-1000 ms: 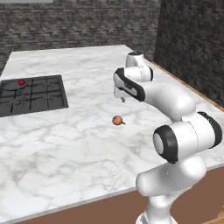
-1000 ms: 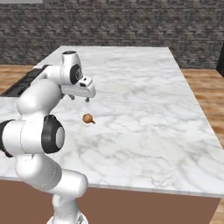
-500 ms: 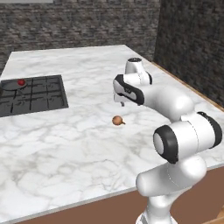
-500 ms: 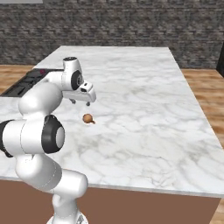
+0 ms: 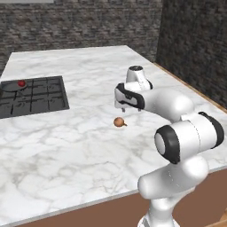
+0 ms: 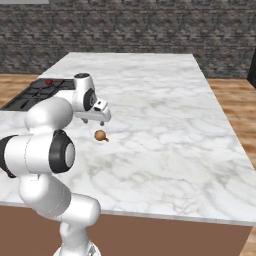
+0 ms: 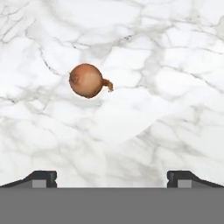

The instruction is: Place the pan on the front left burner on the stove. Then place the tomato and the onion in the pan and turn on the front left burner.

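The onion (image 5: 118,122) sat on the surface (image 5: 88,146) just below the hand (image 5: 128,106), a bit off to one side. The stove (image 5: 33,95) was way off to the hand's left, with the tomato (image 5: 21,83) on it.

Illumination is even and diffuse across all views, with no single visible light source and no glare on the white marble counter (image 5: 80,146); the brick wall (image 6: 150,30) behind renders noticeably dimmer. Shadows are faint: the onion (image 7: 86,80) casts only a soft, pale patch on the marble, and a broad, slightly lighter wedge crosses the stone below it in the hand view. Rendering is low in resolution with soft edges and blurred marble veining, without visible distortion at the frame borders.
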Robot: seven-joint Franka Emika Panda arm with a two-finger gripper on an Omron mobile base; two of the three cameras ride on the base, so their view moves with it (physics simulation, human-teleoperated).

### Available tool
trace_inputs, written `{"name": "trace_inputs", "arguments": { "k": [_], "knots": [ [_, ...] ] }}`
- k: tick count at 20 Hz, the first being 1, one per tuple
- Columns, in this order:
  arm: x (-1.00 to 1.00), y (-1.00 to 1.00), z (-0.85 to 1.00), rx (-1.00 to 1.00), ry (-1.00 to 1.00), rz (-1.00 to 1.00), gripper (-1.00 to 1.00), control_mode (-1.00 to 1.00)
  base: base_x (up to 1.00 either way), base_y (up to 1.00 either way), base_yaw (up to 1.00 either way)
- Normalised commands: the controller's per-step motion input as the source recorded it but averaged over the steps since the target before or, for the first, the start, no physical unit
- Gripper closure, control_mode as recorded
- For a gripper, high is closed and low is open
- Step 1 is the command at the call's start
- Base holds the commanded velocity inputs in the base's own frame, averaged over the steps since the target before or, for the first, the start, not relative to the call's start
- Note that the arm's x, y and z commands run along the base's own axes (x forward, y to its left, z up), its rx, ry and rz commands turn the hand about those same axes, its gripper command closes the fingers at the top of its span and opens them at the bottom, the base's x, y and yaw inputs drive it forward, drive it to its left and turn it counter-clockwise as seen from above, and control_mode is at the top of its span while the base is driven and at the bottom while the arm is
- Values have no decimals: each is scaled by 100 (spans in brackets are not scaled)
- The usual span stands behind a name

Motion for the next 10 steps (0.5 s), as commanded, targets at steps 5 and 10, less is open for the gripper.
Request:
{"name": "trace_inputs", "arguments": {
  "k": [5, 10],
  "knots": [
    [33, 1, -12, 0, 0, 5, -100, -100, 0, 0, 0],
    [20, 5, -13, 0, 0, 5, -100, -100, 0, 0, 0]
  ]
}}
